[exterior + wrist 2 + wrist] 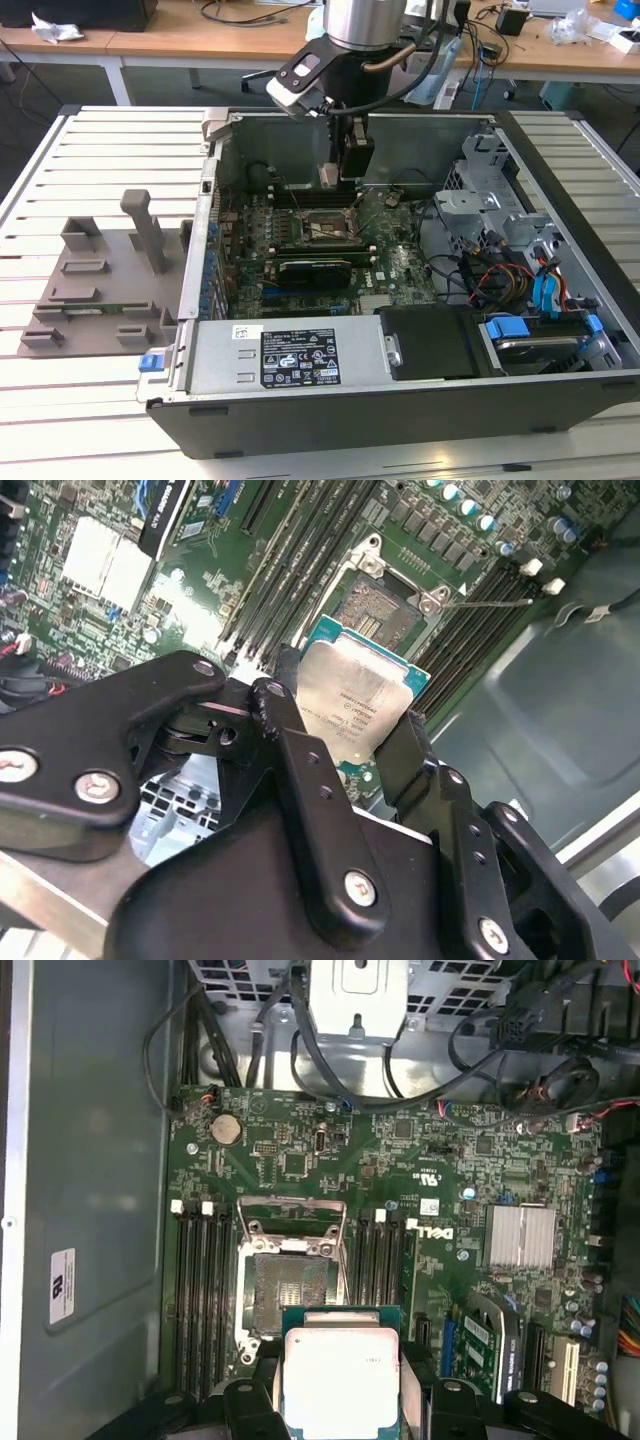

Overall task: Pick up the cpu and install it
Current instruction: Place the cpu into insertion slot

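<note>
Hanging metal plate upward, the cpu [355, 705] is held by two opposite edges between the fingers [290, 730] of the gripper [340, 1380], which are about half open around it. It is carried above the motherboard [450, 1160], near the socket [292, 1285] and not yet in it. The socket is seen bare, and its metal frame [292, 1208] appears swung open.

The pick is judged done and the install step in hand. Seating is judged to call for the chip to be squared to the socket, centred over it and let down level, since the contacts could be harmed by a tilted corner.

Room is tight. The socket is flanked on both sides by memory slots [200, 1280], the raised frame stands at one edge, and a grey case panel [90, 1160] lies beyond one bank of slots. Free room is judged to be left only straight above.
</note>
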`<state>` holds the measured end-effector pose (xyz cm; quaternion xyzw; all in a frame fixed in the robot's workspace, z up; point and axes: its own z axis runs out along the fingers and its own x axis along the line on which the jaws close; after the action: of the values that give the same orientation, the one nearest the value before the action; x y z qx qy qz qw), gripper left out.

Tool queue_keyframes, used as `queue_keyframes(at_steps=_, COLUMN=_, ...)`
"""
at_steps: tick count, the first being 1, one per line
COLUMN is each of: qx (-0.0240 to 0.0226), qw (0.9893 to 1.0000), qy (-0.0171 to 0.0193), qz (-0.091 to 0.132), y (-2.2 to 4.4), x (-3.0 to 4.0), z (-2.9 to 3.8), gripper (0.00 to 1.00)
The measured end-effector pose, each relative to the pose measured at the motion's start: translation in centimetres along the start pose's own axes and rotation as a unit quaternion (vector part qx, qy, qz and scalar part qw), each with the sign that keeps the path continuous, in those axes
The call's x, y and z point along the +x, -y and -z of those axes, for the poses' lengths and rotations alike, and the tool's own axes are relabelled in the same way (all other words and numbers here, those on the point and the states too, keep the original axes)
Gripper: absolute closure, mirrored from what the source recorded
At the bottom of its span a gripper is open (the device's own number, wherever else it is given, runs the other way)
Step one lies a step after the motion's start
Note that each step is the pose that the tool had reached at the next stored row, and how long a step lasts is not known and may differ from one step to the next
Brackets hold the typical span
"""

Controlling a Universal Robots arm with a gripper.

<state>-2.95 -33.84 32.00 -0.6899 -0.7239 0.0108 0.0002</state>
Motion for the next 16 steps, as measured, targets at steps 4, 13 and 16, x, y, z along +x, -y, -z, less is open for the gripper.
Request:
queue_keyframes(at_steps=4, qx=0.0003, qw=0.9998, qy=-0.0003, qz=-0.019, y=0.00, x=0.00, z=-0.01, gripper=0.45)
queue_keyframes(at_steps=13, qx=0.0009, qw=0.9979, qy=-0.0010, qz=-0.064, y=0.00, x=0.00, z=-0.03, gripper=0.45)
queue_keyframes(at_steps=16, qx=0.0012, qw=0.9967, qy=-0.0013, qz=-0.081, y=0.00, x=0.00, z=-0.05, gripper=0.45)
